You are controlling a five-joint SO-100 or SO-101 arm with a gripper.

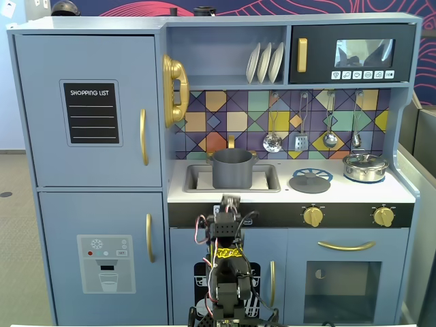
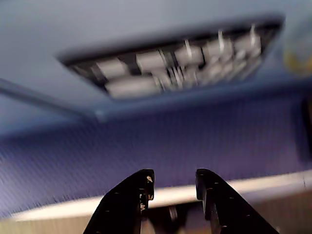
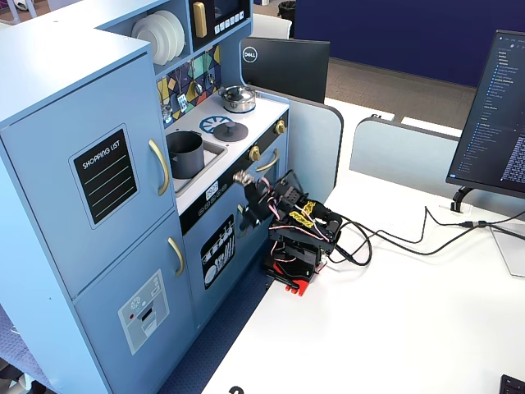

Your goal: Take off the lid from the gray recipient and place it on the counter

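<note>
The dark gray pot [image 1: 232, 168] stands uncovered in the sink cutout of the white counter [image 1: 402, 194]; it also shows in the other fixed view [image 3: 185, 153]. The flat gray lid [image 1: 310, 182] with its small knob lies on the counter over the blue burner ring, to the right of the pot, and shows in the other fixed view too [image 3: 230, 130]. My gripper [image 1: 231, 202] is below the counter's front edge, away from pot and lid. In the blurred wrist view its jaws [image 2: 174, 183] stand apart with nothing between them.
A shiny silver pot [image 1: 365, 167] with its own lid sits at the counter's right end. Utensils [image 1: 272, 142] hang on the backsplash. The arm's base [image 3: 291, 254] stands on a white desk, with cables and a monitor [image 3: 496, 115] to its right.
</note>
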